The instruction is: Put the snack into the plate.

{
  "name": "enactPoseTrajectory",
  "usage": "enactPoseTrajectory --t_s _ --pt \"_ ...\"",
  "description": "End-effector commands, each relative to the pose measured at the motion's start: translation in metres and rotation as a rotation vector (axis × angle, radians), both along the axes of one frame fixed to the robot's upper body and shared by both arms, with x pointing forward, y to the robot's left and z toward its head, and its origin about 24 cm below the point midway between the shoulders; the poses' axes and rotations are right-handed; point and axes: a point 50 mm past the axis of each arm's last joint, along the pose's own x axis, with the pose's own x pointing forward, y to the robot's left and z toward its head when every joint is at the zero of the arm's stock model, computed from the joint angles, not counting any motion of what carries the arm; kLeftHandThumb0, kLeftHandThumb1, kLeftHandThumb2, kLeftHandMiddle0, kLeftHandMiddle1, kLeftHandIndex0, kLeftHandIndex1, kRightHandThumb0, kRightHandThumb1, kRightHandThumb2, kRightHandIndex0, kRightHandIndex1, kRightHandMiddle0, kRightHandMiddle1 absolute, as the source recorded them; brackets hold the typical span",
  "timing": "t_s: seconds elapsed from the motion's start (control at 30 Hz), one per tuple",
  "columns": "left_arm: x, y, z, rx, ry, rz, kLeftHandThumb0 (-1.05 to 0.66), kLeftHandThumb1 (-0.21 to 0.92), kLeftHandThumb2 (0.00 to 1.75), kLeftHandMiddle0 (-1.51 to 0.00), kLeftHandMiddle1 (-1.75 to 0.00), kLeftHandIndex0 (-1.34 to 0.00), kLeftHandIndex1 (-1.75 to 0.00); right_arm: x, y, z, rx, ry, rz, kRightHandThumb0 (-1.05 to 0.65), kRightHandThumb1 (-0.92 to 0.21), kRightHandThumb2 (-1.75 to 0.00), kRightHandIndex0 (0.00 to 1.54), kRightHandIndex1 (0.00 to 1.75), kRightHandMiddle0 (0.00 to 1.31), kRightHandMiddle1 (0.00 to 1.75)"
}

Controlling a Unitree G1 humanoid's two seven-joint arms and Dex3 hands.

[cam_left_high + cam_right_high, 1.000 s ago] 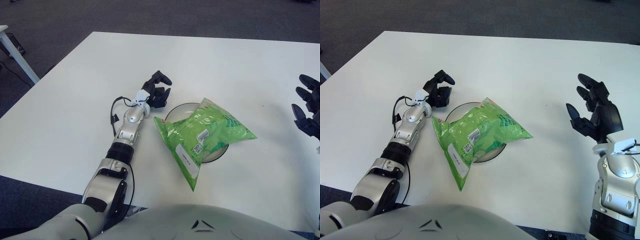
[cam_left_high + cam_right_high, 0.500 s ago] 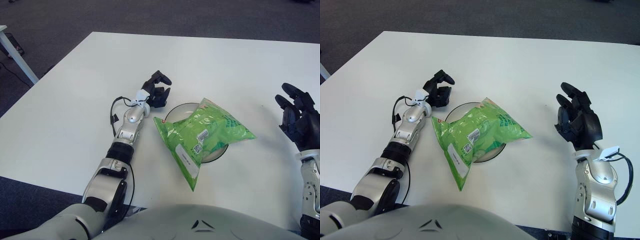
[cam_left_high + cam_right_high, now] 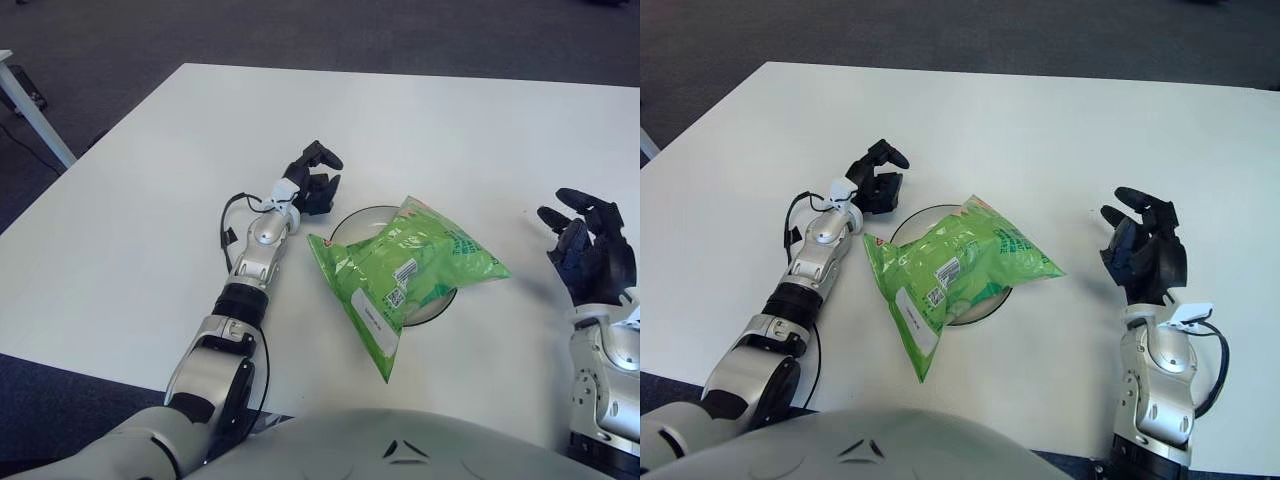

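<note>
A green snack bag [image 3: 405, 270] lies across a dark-rimmed round plate [image 3: 352, 222] near the middle of the white table, its lower end hanging over the plate's front rim onto the table. My left hand [image 3: 314, 180] shows just beyond the plate's left rim, fingers loosely spread, holding nothing. To the right of the bag my right hand [image 3: 1143, 248] is raised above the table with its fingers spread, a short gap away from the bag.
The white table [image 3: 420, 120] stretches far behind the plate. A black cable [image 3: 232, 218] runs along my left forearm. A table leg [image 3: 35, 110] stands on the dark carpet at the far left.
My right hand has moved leftward and nearer to the front edge, closing in on the bag's right side. The left hand, bag and plate have not moved.
</note>
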Motion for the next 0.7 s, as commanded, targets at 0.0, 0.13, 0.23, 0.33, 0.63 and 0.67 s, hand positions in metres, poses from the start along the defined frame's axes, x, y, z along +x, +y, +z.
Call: enactPoseTrajectory --t_s 0.0,0.13,0.23,0.33,0.63,0.67 --pt "-0.009 0.006 -0.028 0.022 0.113 0.019 -0.38 0.68 0.85 -1.03 -1.75 -0.33 -1.75 0.003 -0.002 -0.015 0.077 0.024 -0.028 -0.48 -0.74 -0.85 0.44 1.44 0.3 1.72" --pt "-0.009 0.006 -0.028 0.027 0.109 0.022 -0.38 0.68 0.85 -1.04 -1.75 -0.33 -1.75 0.005 -0.006 -0.027 0.129 0.049 -0.037 -0.42 -0.62 -0.95 0.54 1.55 0.38 1.74" --pt "-0.009 0.006 -0.028 0.029 0.107 0.022 -0.38 0.68 0.85 -1.04 -1.75 -0.33 -1.75 0.006 -0.005 -0.029 0.138 0.063 -0.037 -0.34 -0.48 -1.09 0.6 1.6 0.45 1.74" --pt "-0.009 0.006 -0.028 0.027 0.108 0.02 -0.38 0.68 0.85 -1.04 -1.75 -0.33 -1.75 0.008 -0.005 -0.033 0.137 0.085 -0.042 -0.12 -0.28 -1.3 0.7 1.54 0.53 1.75" --pt "-0.008 0.006 -0.029 0.018 0.113 0.009 -0.38 0.68 0.85 -1.04 -1.75 -0.33 -1.75 0.011 -0.006 -0.042 0.141 0.121 -0.078 -0.01 0.01 -1.64 0.85 1.61 0.69 1.75" --pt "-0.008 0.007 -0.029 0.017 0.112 0.008 -0.38 0.68 0.85 -1.04 -1.75 -0.33 -1.75 0.011 -0.006 -0.044 0.148 0.127 -0.088 -0.01 0.02 -1.65 0.86 1.61 0.7 1.75"
